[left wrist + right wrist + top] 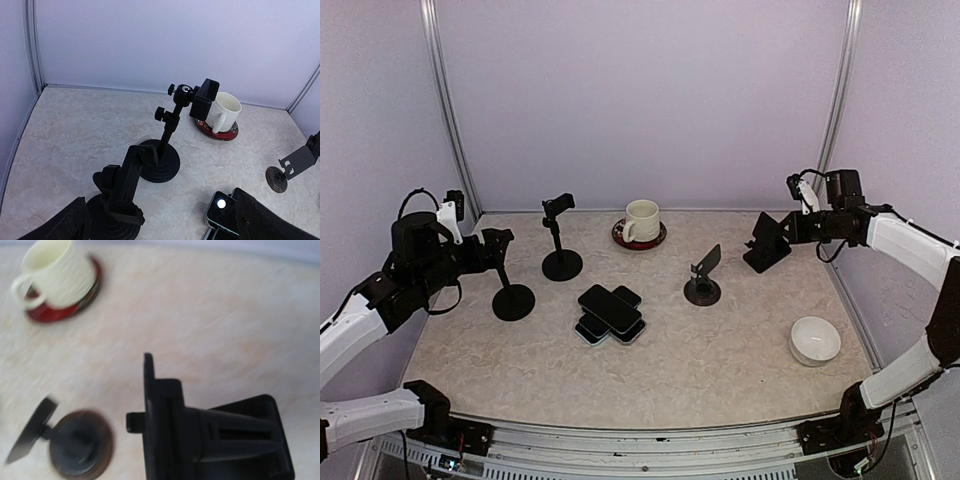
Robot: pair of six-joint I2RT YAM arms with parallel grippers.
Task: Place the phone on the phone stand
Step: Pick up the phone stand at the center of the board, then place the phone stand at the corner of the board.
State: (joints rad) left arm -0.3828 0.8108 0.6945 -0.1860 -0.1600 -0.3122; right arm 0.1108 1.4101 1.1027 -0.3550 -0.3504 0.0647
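Left gripper (498, 243) spread wide; right gripper (786, 228) closed on a phone stand (765, 250).
Stacked phones (610, 308) look rigid, slick; top one likely best gripped across its long edges.

Black slab phones (611, 313) stacked crosswise at centre of marbled beige bench (720, 370). Black wedge-shaped phone stand (767, 243) rear right, right tool (788, 228) holding it. White ceramic bowl (815, 340) front right.
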